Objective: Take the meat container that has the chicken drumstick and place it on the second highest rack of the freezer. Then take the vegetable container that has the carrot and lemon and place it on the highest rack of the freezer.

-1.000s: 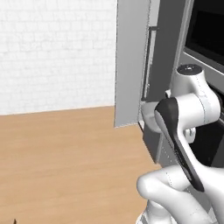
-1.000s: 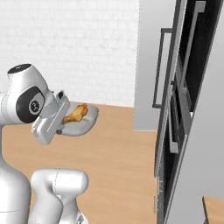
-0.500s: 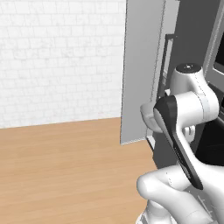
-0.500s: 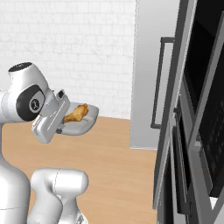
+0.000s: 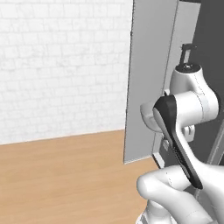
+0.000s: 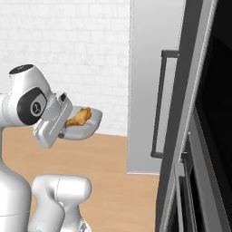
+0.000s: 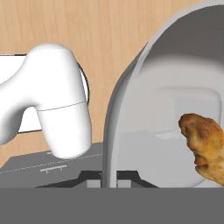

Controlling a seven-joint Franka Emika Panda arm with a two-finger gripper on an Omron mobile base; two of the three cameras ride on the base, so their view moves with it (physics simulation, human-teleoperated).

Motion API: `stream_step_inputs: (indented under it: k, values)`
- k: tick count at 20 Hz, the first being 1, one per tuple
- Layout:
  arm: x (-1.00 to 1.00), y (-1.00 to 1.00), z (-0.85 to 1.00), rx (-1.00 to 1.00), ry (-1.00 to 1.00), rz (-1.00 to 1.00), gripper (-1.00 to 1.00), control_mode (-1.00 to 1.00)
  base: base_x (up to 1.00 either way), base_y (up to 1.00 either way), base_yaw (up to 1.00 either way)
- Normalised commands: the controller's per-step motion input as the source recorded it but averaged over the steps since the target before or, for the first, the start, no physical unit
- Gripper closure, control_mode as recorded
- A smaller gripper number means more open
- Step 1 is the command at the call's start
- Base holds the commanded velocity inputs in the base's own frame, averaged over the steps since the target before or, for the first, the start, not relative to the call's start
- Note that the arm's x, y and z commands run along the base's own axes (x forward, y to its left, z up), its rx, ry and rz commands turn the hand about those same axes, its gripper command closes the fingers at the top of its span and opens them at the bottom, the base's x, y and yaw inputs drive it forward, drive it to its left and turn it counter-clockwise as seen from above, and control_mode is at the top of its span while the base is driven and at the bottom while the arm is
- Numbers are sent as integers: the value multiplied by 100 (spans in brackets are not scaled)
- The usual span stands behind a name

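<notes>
— So what does the meat container look like right now?

— Up in the air, it is a light-grey rounded plastic tub (image 6: 84,128) with a smooth, thick rim, shallow and tilted a little. Inside lies the small golden-brown chicken drumstick (image 6: 78,117), knobbly and glossy, far smaller than the tub. From the hand view the tub's pale wall (image 7: 131,109) curves up large, with the drumstick (image 7: 205,146) resting against its floor at the right.

— What is hard to make out?

— The claw's (image 6: 63,131) fingertips sit under and behind the tub's near rim, so in the right base view they are mostly covered by the white hand. In the hand view the dark tips barely show at the tub's lower edge, and the drumstick is cut off by the frame. In the left base view the arm's own white links and dark joint block the tub. The tall grey freezer cabinet (image 6: 154,81) shows its open door, a flat panel, beside a long black bar handle (image 6: 159,104); only a strip of its inside is in sight.

— And the tub relative to the claw?

— The claw is closed tight on the tub's near rim, holding it; the tub juts forward from the fingers, towards the freezer, well apart from it above the wooden floor (image 6: 113,176).
</notes>
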Motion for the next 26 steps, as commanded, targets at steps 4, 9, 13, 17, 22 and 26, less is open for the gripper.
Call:
stream_step_inputs:
  k: [4, 9, 13, 17, 22, 26]
  values:
    - [0, 0, 0, 0, 0, 0, 100, 100, 73, 0, -19]
    - [0, 0, 0, 0, 0, 0, 100, 100, 65, 0, -28]
    - [0, 0, 0, 0, 0, 0, 100, 100, 56, 0, -32]
    - [0, 0, 0, 0, 0, 0, 100, 100, 53, 0, -32]
    - [0, 0, 0, 0, 0, 0, 100, 100, 53, 3, -25]
    - [0, 0, 0, 0, 0, 0, 100, 100, 61, 11, -12]
